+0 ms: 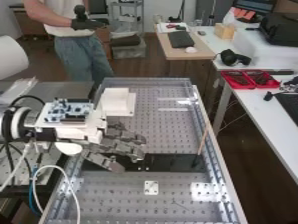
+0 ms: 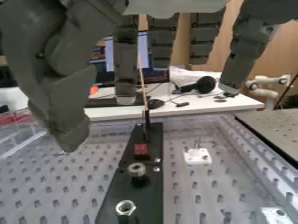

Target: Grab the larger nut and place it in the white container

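Note:
In the high view the hand [image 1: 123,147] is over the left part of a black plate [image 1: 174,163] on the bench, its fingers extended and open. The wrist view has the hand [image 2: 60,75] with its fingers and thumb spread, touching nothing. Two metallic nuts stand on the black plate [image 2: 151,187] there: one nut [image 2: 136,169] close to a red block, another nut [image 2: 125,205] farther from it. Which is larger I cannot tell. A white box [image 1: 116,100], apparently the container, stands beyond the hand in the high view.
A thin wooden stick [image 1: 203,142] rises from the black plate's right end. The red block [image 2: 141,149] sits on that plate. A small white plate [image 1: 151,188] lies on the perforated bench [image 1: 120,200]. A raised rail [image 1: 211,145] borders the bench's right side.

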Tool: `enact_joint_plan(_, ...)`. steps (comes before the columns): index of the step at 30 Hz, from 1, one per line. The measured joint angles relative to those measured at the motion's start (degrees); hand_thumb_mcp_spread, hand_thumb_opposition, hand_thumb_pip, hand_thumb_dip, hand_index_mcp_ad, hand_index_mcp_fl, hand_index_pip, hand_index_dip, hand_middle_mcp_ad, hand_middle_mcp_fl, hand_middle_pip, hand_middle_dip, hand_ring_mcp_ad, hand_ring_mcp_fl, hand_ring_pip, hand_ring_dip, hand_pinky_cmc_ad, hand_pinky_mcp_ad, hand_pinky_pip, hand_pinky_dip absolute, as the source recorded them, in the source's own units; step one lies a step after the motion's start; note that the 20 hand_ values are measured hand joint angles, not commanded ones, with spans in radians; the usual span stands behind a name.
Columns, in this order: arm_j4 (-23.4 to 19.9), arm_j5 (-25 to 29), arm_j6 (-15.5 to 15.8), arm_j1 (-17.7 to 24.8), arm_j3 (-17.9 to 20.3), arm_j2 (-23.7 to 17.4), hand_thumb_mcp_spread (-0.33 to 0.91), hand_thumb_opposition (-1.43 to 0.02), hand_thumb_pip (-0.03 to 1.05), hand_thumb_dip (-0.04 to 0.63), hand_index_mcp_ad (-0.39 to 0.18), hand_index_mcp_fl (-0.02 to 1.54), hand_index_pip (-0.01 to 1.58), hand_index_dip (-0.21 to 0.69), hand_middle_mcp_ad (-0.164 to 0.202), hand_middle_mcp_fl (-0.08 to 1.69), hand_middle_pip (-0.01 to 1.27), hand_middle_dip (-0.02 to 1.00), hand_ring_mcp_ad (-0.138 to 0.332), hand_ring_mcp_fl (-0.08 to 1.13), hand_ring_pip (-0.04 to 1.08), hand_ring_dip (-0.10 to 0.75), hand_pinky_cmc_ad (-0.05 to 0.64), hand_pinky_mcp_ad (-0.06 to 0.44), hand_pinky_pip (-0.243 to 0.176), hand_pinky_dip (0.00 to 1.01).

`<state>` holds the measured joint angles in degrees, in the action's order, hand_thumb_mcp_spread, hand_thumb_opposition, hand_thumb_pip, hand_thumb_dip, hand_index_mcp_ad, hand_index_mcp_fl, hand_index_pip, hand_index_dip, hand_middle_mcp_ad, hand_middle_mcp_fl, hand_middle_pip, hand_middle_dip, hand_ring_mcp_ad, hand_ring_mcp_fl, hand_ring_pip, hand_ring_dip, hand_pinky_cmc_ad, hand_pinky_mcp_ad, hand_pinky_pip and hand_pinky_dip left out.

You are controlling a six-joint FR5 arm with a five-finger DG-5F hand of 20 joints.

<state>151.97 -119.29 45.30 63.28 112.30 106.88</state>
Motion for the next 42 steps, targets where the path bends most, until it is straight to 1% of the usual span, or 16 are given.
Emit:
enact_joint_plan(2,-0.27,0.18,0.19,-0.04,0.12,0.54,0.26,-0.87,0.7,0.19,-0.094,0.04,1.16,-0.052,0.072,0.02,0.14,0.24,0.188,0.0,0.09,0.164,0.417,0.361,-0.096,0.68)
enact_joint_plan(3,-0.45,0.29,0.26,-0.07,0.15,0.95,0.26,-0.87,0.7,0.188,-0.094,0.04,1.2,-0.049,0.072,0.02,0.14,0.24,0.185,0.0,0.09,0.164,0.417,0.361,-0.096,0.68)
enact_joint_plan(5,-0.59,0.48,0.36,-0.06,0.19,1.57,0.28,-0.87,0.7,0.19,-0.098,0.03,1.25,-0.012,0.072,0.02,0.14,0.24,0.188,0.0,0.09,0.164,0.419,0.361,-0.096,0.68)
enact_joint_plan(8,-0.82,0.84,0.55,0.03,0.26,2.71,0.28,-0.88,0.7,0.19,-0.11,0.02,1.33,0.002,0.07,0.02,0.14,0.24,0.188,0.0,0.09,0.164,0.417,0.361,-0.098,0.68)
enact_joint_plan(9,-0.89,0.91,0.56,0.06,0.3,2.89,0.28,-0.88,0.7,0.19,-0.11,0.02,1.35,0.021,0.07,0.02,0.13,0.24,0.185,0.0,0.09,0.164,0.417,0.361,-0.098,0.68)
enact_joint_plan(10,-1.2,1.1,0.49,0.12,0.4,3.27,0.28,-0.88,0.7,0.188,-0.11,0.02,1.36,0.019,0.072,0.02,0.13,0.24,0.188,0.0,0.09,0.164,0.417,0.363,-0.098,0.68)
enact_joint_plan(14,-2.22,1.68,-0.06,0.24,0.78,4.32,0.28,-0.88,0.7,0.19,-0.112,0.02,1.41,0.066,0.072,0.02,0.13,0.24,0.185,0.0,0.09,0.164,0.417,0.363,-0.098,0.65)
enact_joint_plan(16,-2.67,1.81,-0.33,0.26,0.91,4.6,0.29,-0.88,0.7,0.19,-0.112,0.02,1.43,0.073,0.072,0.02,0.13,0.24,0.185,0.0,0.09,0.164,0.417,0.342,-0.098,0.65)
enact_joint_plan(21,-4.05,1.87,-1.12,0.45,1.12,5.44,0.31,-0.9,0.7,0.206,-0.129,0.02,1.48,0.143,0.068,0.02,0.13,0.24,0.183,0.0,0.07,0.164,0.417,0.344,-0.098,0.6)
enact_joint_plan(23,-4.0,1.92,-1.0,0.56,1.01,5.63,0.33,-0.9,0.7,0.206,-0.133,0.02,1.49,0.159,0.072,0.02,0.13,0.24,0.176,0.01,0.06,0.164,0.415,0.328,-0.096,0.59)
enact_joint_plan(25,-3.77,2.0,-0.73,0.68,0.83,5.85,0.33,-0.9,0.7,0.206,-0.134,0.02,1.5,0.187,0.068,0.02,0.13,0.24,0.176,0.01,0.06,0.164,0.415,0.33,-0.096,0.56)
enact_joint_plan(26,-3.52,2.06,-0.5,0.74,0.69,6.01,0.34,-0.9,0.7,0.222,-0.138,0.02,1.51,0.204,0.072,0.02,0.13,0.24,0.176,0.01,0.06,0.164,0.415,0.33,-0.096,0.54)
enact_joint_plan(30,-2.87,2.2,0.01,0.92,0.45,6.39,0.34,-0.91,0.7,0.225,-0.138,0.02,1.5,0.223,0.072,0.02,0.13,0.24,0.176,0.01,0.07,0.164,0.415,0.328,-0.096,0.51)
enact_joint_plan(33,-3.8,2.31,-0.29,0.94,0.69,6.39,0.34,-0.91,0.7,0.225,-0.143,0.02,1.52,0.239,0.068,0.01,0.13,0.24,0.176,0.01,0.07,0.164,0.415,0.319,-0.096,0.48)
enact_joint_plan(35,-4.26,2.38,-0.53,0.91,0.83,6.39,0.34,-0.91,0.7,0.225,-0.143,0.02,1.53,0.25,0.068,0.01,0.13,0.24,0.176,0.01,0.07,0.164,0.405,0.309,-0.096,0.48)
enact_joint_plan(42,-5.99,2.85,-0.84,0.84,1.47,6.53,0.34,-0.91,0.7,0.223,-0.143,0.02,1.53,0.251,0.068,0.01,0.12,0.24,0.176,0.01,0.07,0.164,0.401,0.312,-0.096,0.48)
